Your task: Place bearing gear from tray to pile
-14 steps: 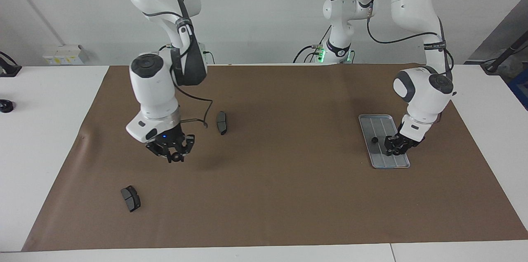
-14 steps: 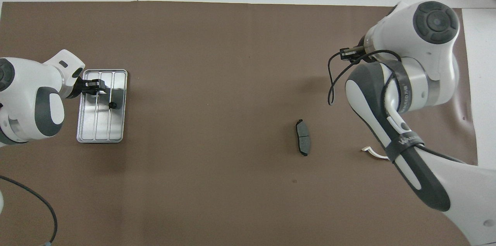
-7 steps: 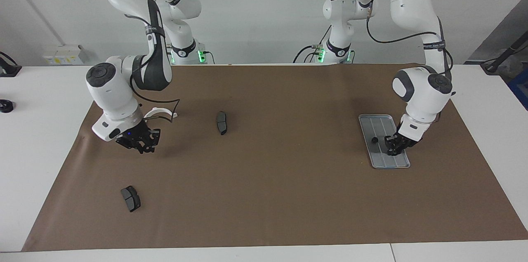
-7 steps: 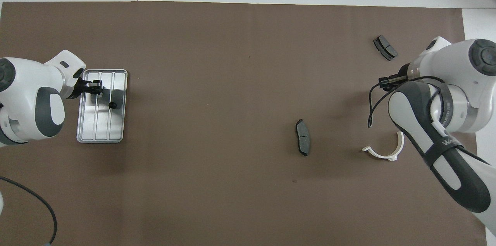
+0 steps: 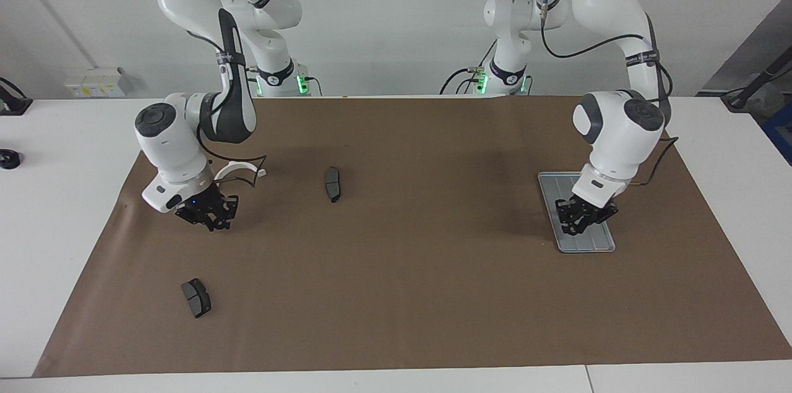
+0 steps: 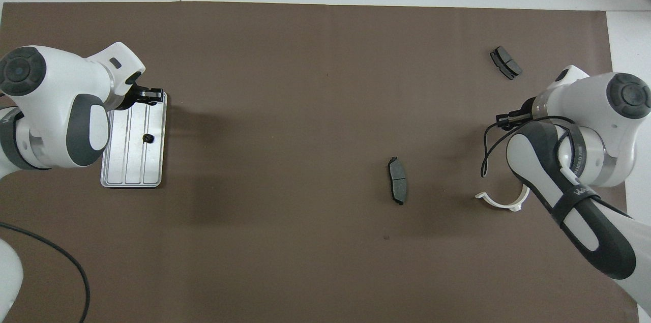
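Observation:
The silver ridged tray (image 5: 591, 243) lies toward the left arm's end of the table. A small dark bearing gear (image 6: 148, 138) sits on the tray (image 6: 132, 160) near its middle; in the facing view my left hand hides it. My left gripper (image 5: 578, 227) hangs open and empty just above the tray, and its tips (image 6: 151, 95) show over the tray's end farther from the robots. The pile is a white half-ring bracket (image 5: 238, 168) and two dark brake pads (image 5: 333, 183) (image 5: 196, 297). My right gripper (image 5: 211, 220) hovers low over the mat beside the bracket.
A brown mat (image 5: 421, 294) covers the table's middle. In the overhead view the bracket (image 6: 503, 200) lies at the right arm's end, one pad (image 6: 397, 187) toward the middle, the other pad (image 6: 505, 62) farther out. A black cable (image 6: 46, 257) trails by the left arm.
My left gripper has shifted across the tray and now covers the gear in the facing view. My right arm swung toward its own end of the table, uncovering the bracket and a pad, then stopped.

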`<action>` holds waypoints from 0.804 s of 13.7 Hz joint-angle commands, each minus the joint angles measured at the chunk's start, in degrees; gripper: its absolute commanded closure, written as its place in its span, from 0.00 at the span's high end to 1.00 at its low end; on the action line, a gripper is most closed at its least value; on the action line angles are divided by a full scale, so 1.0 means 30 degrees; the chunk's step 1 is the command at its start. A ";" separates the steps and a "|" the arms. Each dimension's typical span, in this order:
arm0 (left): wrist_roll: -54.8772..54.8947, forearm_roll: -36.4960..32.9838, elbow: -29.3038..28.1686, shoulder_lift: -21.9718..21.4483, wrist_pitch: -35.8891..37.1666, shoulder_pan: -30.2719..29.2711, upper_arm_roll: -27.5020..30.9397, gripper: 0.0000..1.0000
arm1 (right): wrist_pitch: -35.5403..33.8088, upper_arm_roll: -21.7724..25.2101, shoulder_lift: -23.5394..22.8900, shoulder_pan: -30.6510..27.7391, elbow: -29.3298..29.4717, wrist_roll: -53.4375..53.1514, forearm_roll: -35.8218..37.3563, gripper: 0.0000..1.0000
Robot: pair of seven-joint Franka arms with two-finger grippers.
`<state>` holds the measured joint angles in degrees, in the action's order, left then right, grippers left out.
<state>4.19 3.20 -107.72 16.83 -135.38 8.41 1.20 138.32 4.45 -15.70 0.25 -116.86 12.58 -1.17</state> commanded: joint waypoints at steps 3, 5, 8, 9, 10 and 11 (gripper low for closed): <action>-0.0107 0.0018 0.0722 -0.0016 0.0071 0.3078 -0.0019 0.00 | 0.2082 -0.0224 -0.0567 0.0033 -0.0716 -0.0264 -0.0430 0.22; -0.0370 0.0077 0.0490 0.0101 -0.2087 0.5127 -0.0049 0.00 | 0.1998 -0.0224 -0.0569 0.0033 -0.0570 -0.0529 -0.0430 1.00; -0.0284 0.0106 0.0487 0.0684 -0.4377 0.5721 -0.0136 0.00 | 0.1532 -0.0253 -0.0044 0.0150 -0.0190 -0.0967 -0.0430 1.00; -0.0313 0.0338 0.0720 0.1268 -0.5197 0.5838 -0.0224 0.00 | 0.1007 -0.0253 0.0278 0.0383 0.0101 -0.1375 -0.0430 1.00; -0.0371 0.0805 0.0925 0.1680 -0.5786 0.5955 -0.0544 0.00 | 0.0538 -0.0253 0.0542 0.0530 0.0423 -0.1785 -0.0430 1.00; -0.0400 0.1360 0.1101 0.2032 -0.6401 0.6246 -0.0692 0.00 | 0.0185 -0.0253 0.0777 0.0792 0.0688 -0.2253 -0.0430 1.00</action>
<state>2.77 4.80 -106.13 19.93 -150.57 25.99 -0.40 142.05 4.04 -15.76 1.50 -116.12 8.54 -1.49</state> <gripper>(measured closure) 0.656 0.000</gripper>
